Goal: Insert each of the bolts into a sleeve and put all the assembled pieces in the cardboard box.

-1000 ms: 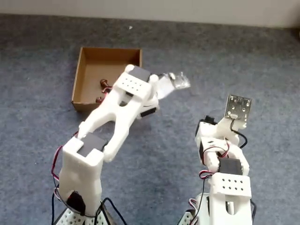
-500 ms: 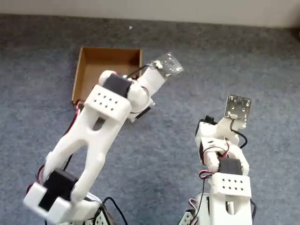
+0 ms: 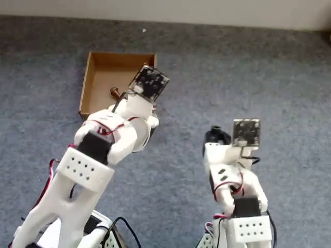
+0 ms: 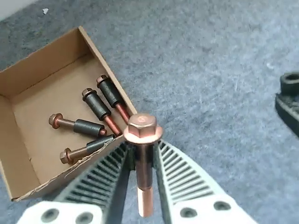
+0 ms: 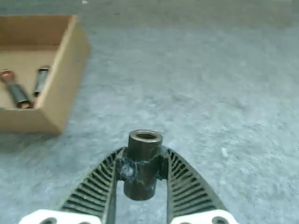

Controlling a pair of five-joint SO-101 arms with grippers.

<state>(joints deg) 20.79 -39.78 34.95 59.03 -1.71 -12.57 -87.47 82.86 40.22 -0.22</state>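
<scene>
- Copper-coloured bolt (image 4: 145,172) sits clamped in my left gripper (image 4: 142,149); both ribbed fingers (image 4: 110,170) press on its shank just under the hexagonal head.
- Its head points away from my wrist. The plain end of the shank runs back between the fingers and stays bare, with no sleeve on it.
- Just beyond that head, in the left wrist view, is the cardboard box (image 4: 42,70), open at the top, with the bolt head in line with its near wall.
- Four assembled pieces (image 4: 88,127) lie flat on the box floor, each a copper bolt with a dark sleeve round its shank. Two lie side by side near the wall and two lie farther in.
- My right gripper (image 5: 142,161) is closed on a dark sleeve (image 5: 142,163), held upright with its open bore facing up and away from the wrist.
- The sleeve is gripped round its middle, so both ends stick out past the fingers.
- From the high view, my left arm (image 3: 103,144) stands over the box's wall (image 3: 85,88) on the side nearest my right arm (image 3: 232,170), which is well apart from the box, over bare carpet.
- Grey carpet (image 3: 269,67) lies under both arms and the box.
- In the right wrist view the box (image 5: 60,79) lies off to one side, and two of the pieces (image 5: 16,93) show over its rim.
</scene>
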